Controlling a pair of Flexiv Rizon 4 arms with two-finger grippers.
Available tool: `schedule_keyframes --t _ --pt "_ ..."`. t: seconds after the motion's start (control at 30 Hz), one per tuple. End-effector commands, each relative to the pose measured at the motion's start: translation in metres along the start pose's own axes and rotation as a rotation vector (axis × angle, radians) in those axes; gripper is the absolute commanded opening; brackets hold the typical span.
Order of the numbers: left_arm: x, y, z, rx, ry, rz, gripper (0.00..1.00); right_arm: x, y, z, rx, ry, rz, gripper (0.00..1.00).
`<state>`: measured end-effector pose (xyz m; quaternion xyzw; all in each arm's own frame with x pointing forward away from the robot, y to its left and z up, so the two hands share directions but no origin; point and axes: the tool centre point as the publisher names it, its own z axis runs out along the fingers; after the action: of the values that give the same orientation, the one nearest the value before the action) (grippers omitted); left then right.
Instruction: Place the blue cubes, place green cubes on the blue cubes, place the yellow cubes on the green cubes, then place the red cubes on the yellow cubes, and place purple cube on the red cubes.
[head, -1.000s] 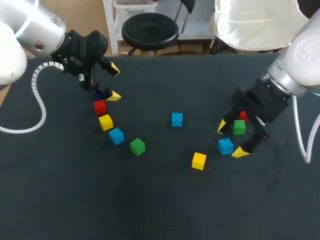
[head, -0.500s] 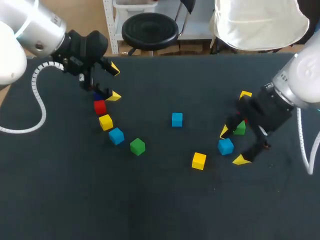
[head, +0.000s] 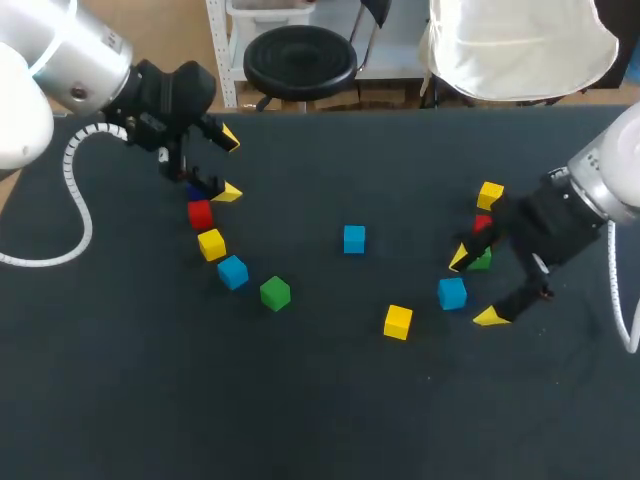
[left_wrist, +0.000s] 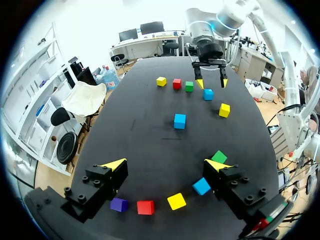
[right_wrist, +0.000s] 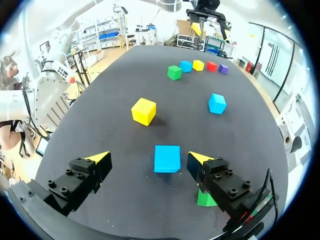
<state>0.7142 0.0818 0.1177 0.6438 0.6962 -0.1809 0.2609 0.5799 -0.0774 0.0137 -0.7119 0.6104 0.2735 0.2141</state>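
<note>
1. At far left, our left gripper (head: 228, 165) hangs wide open and empty over the purple cube (left_wrist: 119, 204). That cube heads a row with the left red cube (head: 200, 213), left yellow cube (head: 211, 244), left blue cube (head: 232, 271) and left green cube (head: 274, 292). We judge this arm has no part in the present step.
2. The middle blue cube (head: 354, 239) sits alone, with the near yellow cube (head: 398, 321) to its right and nearer.
3. Our right gripper (right_wrist: 149, 158) is wide open and empty. The right blue cube (right_wrist: 167, 158) rests on the table (head: 320, 400) between its fingers, closer to one and apparently touching neither.
4. For a good grasp we should centre on that cube, come straight down and close on its flat sides.
5. The right green cube (head: 480, 260) lies just beside one finger, so we must not nudge it. Farther off are the right red cube (head: 482, 224) and far yellow cube (head: 490, 195).
</note>
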Motion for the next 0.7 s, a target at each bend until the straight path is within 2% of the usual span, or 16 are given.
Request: schedule_keyframes --t 0.03,0.13,0.7 --pt "0.0 0.0 0.0 0.001 0.002 0.0 1.0 0.004 -0.007 0.003 -0.004 -0.016 0.012 1.0" --pt "0.0 0.0 0.0 0.001 0.002 0.0 1.0 0.008 -0.013 0.003 0.013 -0.046 0.044 1.0" --pt "0.0 0.0 0.0 0.001 0.002 0.0 1.0 0.007 -0.02 0.011 0.015 -0.064 0.088 1.0"
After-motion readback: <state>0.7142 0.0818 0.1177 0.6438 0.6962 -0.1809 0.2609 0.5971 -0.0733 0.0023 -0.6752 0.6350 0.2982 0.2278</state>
